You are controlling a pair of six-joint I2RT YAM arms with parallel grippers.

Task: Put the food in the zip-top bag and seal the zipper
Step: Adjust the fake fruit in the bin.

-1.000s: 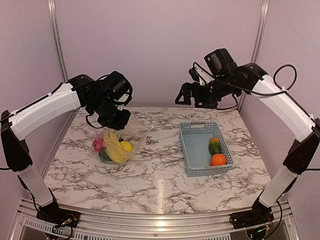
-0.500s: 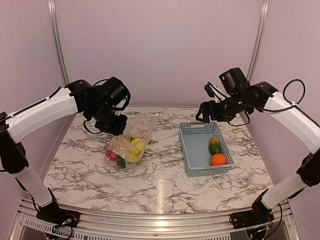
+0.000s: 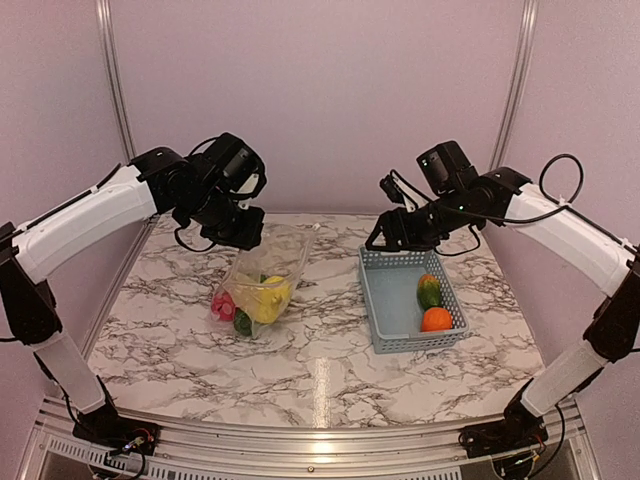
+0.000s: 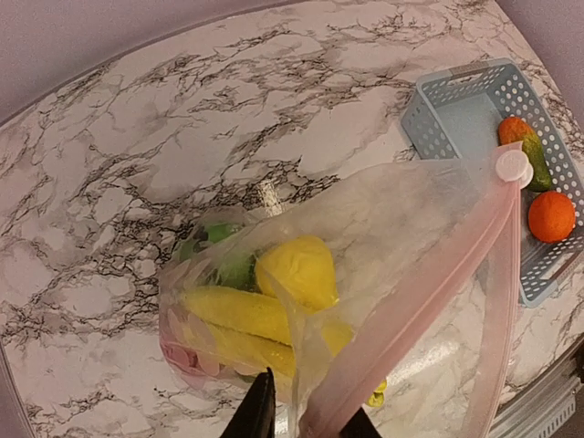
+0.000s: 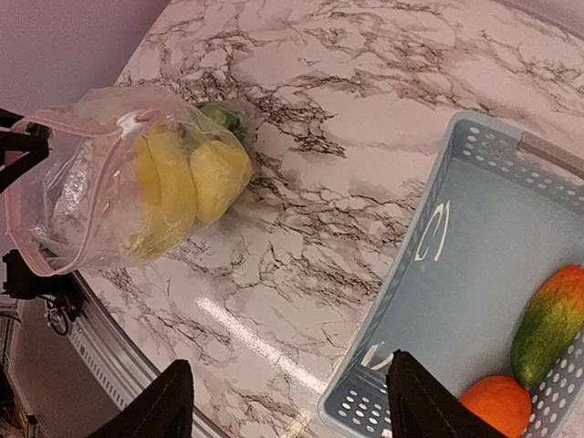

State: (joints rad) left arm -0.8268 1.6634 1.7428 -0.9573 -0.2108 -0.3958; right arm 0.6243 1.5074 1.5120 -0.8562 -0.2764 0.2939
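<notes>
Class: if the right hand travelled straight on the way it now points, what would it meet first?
Most likely the bare marble table beside the basket. Depth is unclear, so the right hand could clip the basket's rim.

Bare table runs from near edge to far between two obstacles — the zip-top bag left of centre, the basket by the right edge.

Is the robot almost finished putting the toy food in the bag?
Partly. Done: the bananas and a yellow pepper are inside the zip-top bag. In hand: the left gripper straddles the zipper at the bag's mouth, fingers apart; the right gripper hovers open and empty near the basket. Left: the orange and a green-and-orange piece lie in the basket, and the zipper's two sides gape apart, unsealed.
</notes>
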